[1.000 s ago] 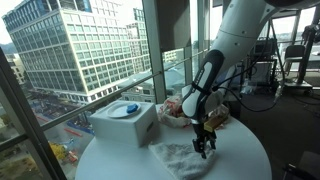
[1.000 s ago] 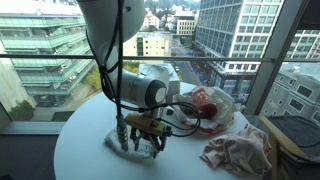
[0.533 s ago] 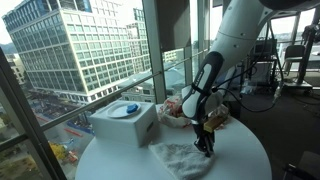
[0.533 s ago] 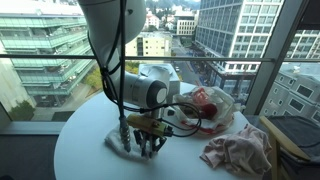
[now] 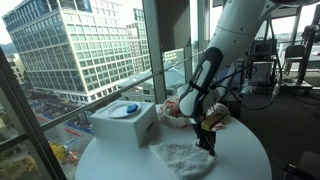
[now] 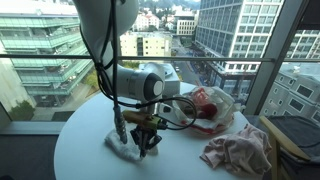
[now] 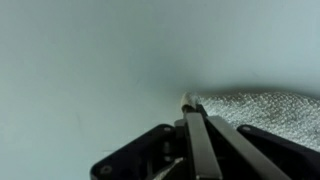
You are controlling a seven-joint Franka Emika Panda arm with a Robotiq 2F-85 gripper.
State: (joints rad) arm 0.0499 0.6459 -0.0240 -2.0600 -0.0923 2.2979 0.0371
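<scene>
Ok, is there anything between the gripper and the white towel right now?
Nothing. In the wrist view the gripper is shut on the corner of the towel, touching it, with only bare table beside them.

A single white robot arm [image 5: 236, 32] descends from the upper right in an exterior view and narrows into a black forearm [image 5: 206, 78] that angles down and left. In an exterior view the arm drops from the top edge to a rounded grey wrist [image 6: 150, 86]. Below it the tool [image 6: 143, 148] points down at a slant, its tips low over the tabletop [image 6: 85, 140]. In the wrist view the two dark fingers [image 7: 196, 135] are pressed flat together, reaching away from the camera.
</scene>
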